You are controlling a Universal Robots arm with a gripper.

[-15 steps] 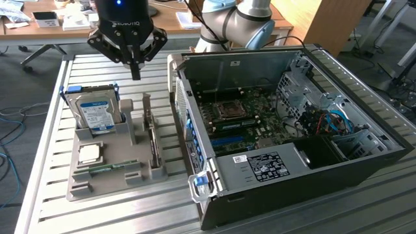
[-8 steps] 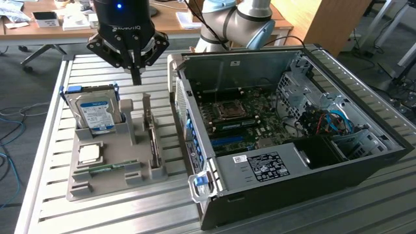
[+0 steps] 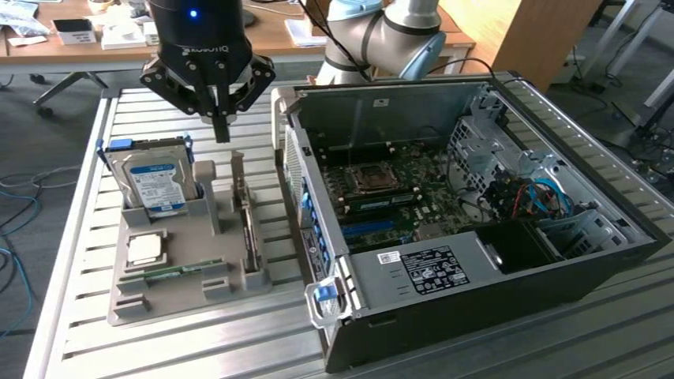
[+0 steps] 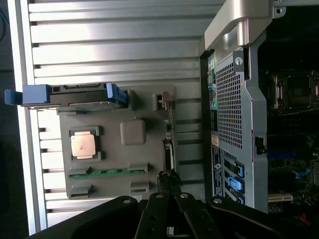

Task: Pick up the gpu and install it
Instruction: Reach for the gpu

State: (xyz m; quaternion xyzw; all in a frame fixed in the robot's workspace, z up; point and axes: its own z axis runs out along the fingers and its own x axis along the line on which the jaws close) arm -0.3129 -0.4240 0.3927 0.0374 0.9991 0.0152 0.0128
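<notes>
the pick-up is being approached: the hand [image 3: 221, 133], closed and empty, is being held above the gpu [image 3: 248, 229] at the exterior view's left; opening and alignment are judged needed.

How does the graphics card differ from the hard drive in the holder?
The hard drive is thick; the graphics card is a thin sliver. The hard drive is silver with a blue-white label; the graphics card is dark. Both stand on edge in the grey holder.
</notes>
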